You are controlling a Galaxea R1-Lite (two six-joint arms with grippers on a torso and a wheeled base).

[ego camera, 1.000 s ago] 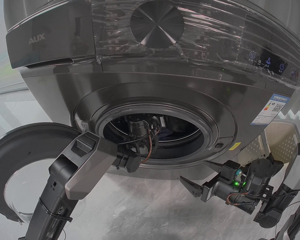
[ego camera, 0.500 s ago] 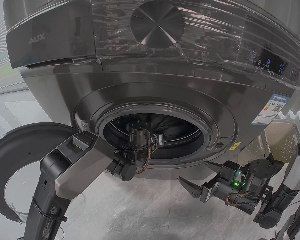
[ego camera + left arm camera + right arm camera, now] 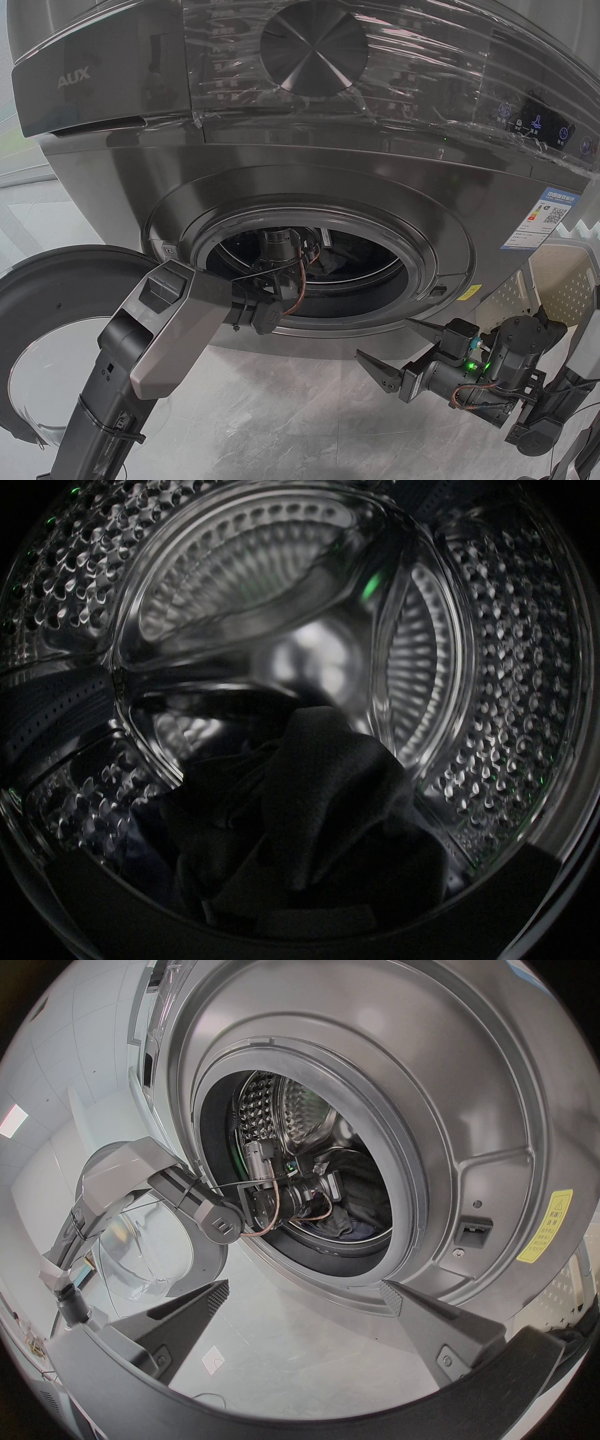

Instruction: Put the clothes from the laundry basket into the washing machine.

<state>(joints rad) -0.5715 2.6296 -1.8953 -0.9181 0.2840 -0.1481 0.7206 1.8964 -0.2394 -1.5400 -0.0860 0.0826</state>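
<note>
A dark, crumpled heap of clothes (image 3: pixel 325 805) lies on the floor of the drum (image 3: pixel 512 667), just ahead of and below the left tool (image 3: pixel 328 1186). That tool reaches in through the round opening of the washing machine (image 3: pixel 350 181). The left tool is pressed nearly together, most likely with some of the cloth between its fingers.

We judge the clothes to be light, soft and limp. They will likely sag and trail from any grip, may snag on the door seal, and will not break. A raised fold at the top of the heap, nearest the left tool, looks like the best place to pinch. A flat patch would probably slip.

The right tool (image 3: pixel 400 349) hangs outside the machine, well apart from the clothes, with the opening above and ahead of it. Its two dark fingers (image 3: pixel 437 1329) are spread wide and hold nothing. Behind the right tool, near its arm, stands the white perforated laundry basket (image 3: pixel 565 275); we cannot see what it holds. The round door (image 3: pixel 56 325) stands open beside the left arm, above a grey tiled floor (image 3: pixel 281 412).
</note>
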